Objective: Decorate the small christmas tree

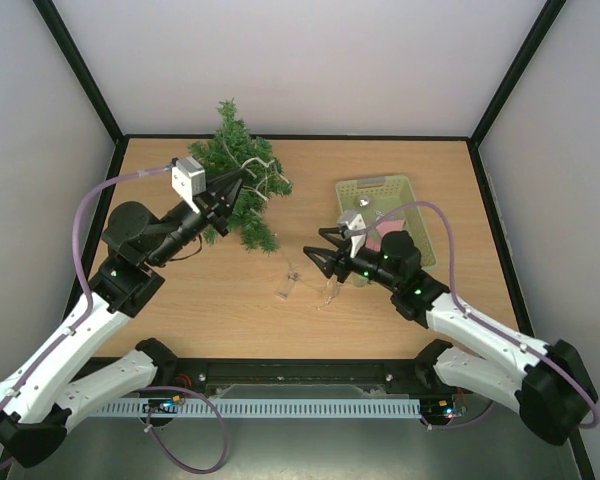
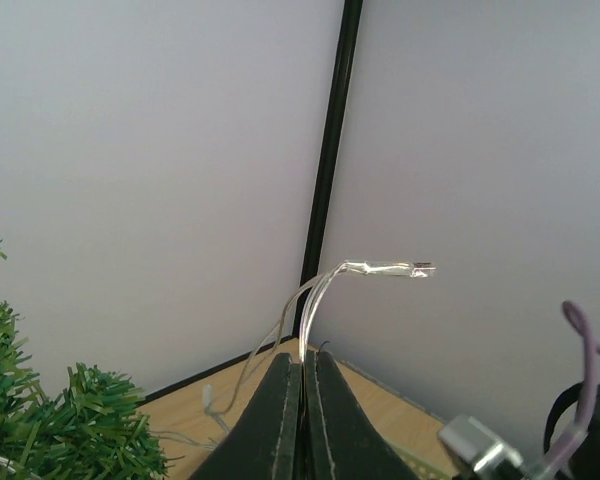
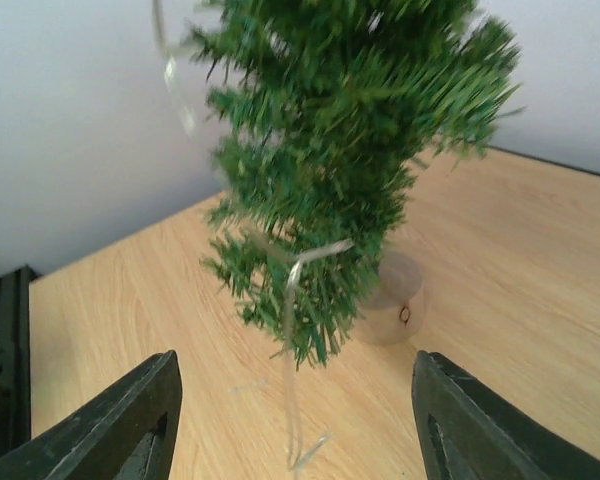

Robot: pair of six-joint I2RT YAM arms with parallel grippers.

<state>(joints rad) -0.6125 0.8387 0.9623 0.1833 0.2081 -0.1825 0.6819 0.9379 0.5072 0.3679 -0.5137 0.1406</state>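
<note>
Left gripper (image 2: pixel 302 372): jaws closed, pinching a thin light wire (image 2: pixel 380 268) that rises above them.
Right gripper (image 3: pixel 295 365): jaws apart, empty.
Small christmas tree (image 3: pixel 350 150): straight ahead of the right jaws, beside the left.

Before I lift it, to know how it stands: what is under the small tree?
A pale round base sits under the tree, resting on the table. A thin clear wire hangs off the branches, which hide the trunk and the base's top.

Wooden table (image 1: pixel 180 320): surface load.
The small christmas tree (image 1: pixel 242 185) stands rear left on a round pale base (image 3: pixel 390 300); a pale green basket (image 1: pixel 380 187) sits rear right; a light wire (image 1: pixel 292 283) trails across the centre.
</note>
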